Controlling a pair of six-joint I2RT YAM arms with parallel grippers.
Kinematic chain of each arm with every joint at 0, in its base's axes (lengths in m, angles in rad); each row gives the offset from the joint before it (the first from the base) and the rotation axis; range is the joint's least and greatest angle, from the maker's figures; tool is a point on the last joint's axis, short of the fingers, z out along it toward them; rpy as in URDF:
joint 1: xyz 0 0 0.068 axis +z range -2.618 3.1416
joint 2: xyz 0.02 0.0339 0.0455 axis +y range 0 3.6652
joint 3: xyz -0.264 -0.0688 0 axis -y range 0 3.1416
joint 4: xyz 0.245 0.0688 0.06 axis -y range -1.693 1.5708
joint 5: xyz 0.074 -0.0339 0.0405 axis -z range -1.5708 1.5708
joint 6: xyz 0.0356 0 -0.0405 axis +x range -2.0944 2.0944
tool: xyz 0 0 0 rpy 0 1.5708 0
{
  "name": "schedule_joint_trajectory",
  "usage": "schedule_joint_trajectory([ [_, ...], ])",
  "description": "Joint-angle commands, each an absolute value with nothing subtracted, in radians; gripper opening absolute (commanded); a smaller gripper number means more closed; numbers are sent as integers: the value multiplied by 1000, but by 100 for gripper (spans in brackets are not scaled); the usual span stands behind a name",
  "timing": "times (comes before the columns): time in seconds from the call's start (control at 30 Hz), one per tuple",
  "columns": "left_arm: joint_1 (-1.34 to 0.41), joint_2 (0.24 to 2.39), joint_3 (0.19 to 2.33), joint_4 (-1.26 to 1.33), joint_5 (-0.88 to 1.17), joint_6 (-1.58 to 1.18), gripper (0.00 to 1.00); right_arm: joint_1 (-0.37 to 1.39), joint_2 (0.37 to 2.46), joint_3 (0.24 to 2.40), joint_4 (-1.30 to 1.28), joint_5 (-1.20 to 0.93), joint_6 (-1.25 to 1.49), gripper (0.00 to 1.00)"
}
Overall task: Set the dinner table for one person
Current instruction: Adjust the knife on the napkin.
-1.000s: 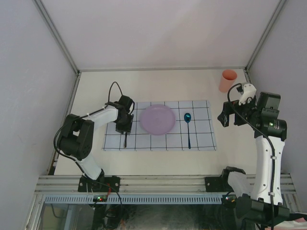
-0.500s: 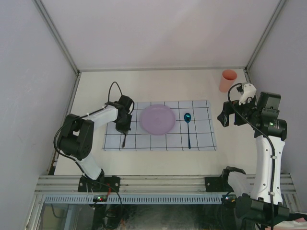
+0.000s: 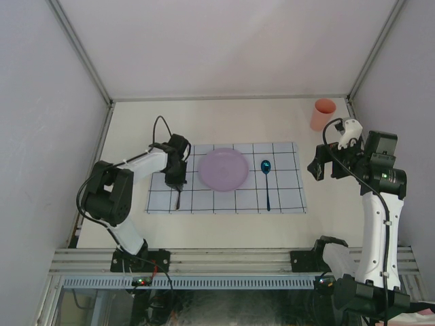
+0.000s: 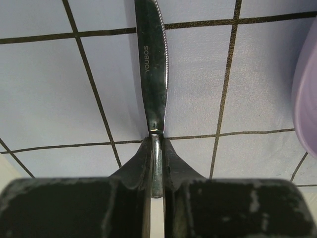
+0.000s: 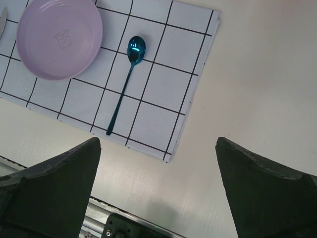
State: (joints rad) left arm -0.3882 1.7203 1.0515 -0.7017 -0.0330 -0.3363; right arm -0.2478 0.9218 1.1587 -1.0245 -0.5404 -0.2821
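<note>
Knife in left fingers, straight again over cloth beside plate.

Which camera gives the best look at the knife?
The left wrist view: the knife fills the frame, handle pinched in the left gripper. The top view shows only a thin dark sliver; the right wrist view, just a tip at its edge.

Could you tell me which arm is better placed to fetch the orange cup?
Right: the right gripper is open and near the cup, while the left gripper is shut on the knife.
</note>
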Motion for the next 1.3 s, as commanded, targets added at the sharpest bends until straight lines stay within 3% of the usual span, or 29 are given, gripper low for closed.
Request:
schedule_joint_trajectory([
  [0.0, -387, 1644, 1060, -705, -59, -390, 0, -240, 905, 1194, -1040, -564, -304, 100],
  [1.27, -336, 1750, 1087, -675, 3, -403, 0, -234, 899, 1209, -1081, -567, -323, 100],
])
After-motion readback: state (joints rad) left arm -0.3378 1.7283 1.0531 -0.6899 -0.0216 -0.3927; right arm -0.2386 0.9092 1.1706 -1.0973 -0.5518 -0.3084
